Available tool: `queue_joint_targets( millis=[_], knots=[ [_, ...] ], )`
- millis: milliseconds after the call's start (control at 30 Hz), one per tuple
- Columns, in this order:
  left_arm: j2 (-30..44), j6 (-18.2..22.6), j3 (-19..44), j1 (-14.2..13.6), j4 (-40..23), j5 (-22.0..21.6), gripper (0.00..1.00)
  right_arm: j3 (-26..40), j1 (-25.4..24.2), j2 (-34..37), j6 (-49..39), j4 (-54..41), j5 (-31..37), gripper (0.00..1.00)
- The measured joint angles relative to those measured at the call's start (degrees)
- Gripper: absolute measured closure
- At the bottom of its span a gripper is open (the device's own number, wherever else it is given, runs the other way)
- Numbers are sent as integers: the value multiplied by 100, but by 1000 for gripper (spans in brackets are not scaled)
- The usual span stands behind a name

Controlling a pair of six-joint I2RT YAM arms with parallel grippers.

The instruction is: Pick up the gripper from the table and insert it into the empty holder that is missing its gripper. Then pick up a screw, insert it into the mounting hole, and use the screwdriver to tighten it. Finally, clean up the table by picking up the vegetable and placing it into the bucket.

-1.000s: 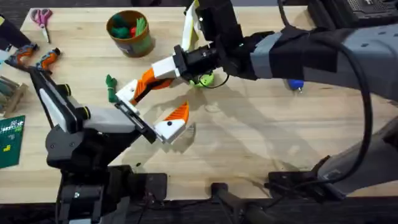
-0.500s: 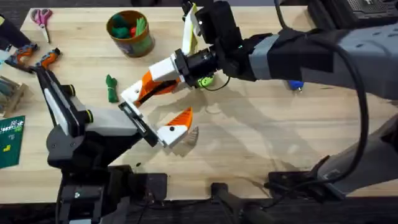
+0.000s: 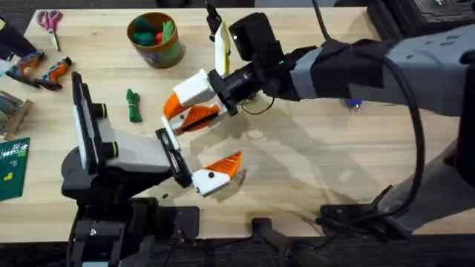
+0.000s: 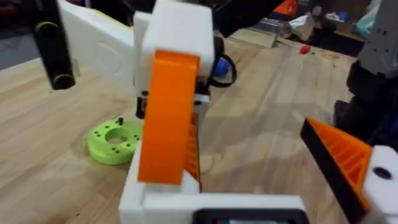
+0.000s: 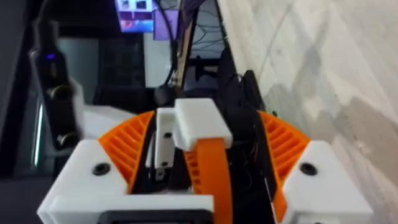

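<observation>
Overhead view: the right hand (image 3: 194, 113) reaches across the counter (image 3: 312, 178) to meet the left hand (image 3: 194, 159), its fingers open around the orange-and-white finger seated on the left arm's white holder (image 5: 196, 121). The left hand stands wide open, gripping nothing. Fitting looks finished. Screw and tightening remain; the blue screwdriver (image 3: 350, 101) lies behind the right arm. The dark green vegetable (image 3: 133, 104) waits near the bucket (image 3: 156, 39).

2 arms, 1 bucket (image 3: 156, 41), 1 vegetable (image 3: 133, 104), 1 scissors (image 3: 50, 22), 1 green ring (image 4: 114, 140).
</observation>
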Motion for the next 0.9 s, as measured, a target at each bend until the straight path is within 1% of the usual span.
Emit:
queue_joint_targets(
  millis=[33,133,167,200,333,400,500,667,767,900],
  knots=[
    [0,0,1,-3,-4,43,24,0,-27,0,-18,6,-45,68],
    [0,0,-2,-9,-16,117,24,0,-141,0,-95,1,-161,52],
    [0,0,-2,-9,-19,139,24,0,-212,0,-150,1,-185,21],
    [0,0,-2,-9,-19,160,24,0,-281,0,-194,0,-198,12],
    [0,2,-2,-9,-21,183,24,0,-681,1,-483,-19,-182,10],
    [0,2,-2,-9,-21,183,24,0,-907,0,-680,-180,-46,10],
    [0,2,-2,-9,-21,183,24,0,-1227,0,-1084,-608,357,10],
    [0,2,-2,-9,-21,185,24,20,-1737,0,-1997,-1373,1231,9],
    [0,2,-2,-9,-21,185,24,272,-1973,0,-2624,-2314,1692,9],
    [0,2,-2,-9,-21,185,24,954,-2008,-36,-3541,-3813,2466,9]
  ],
)
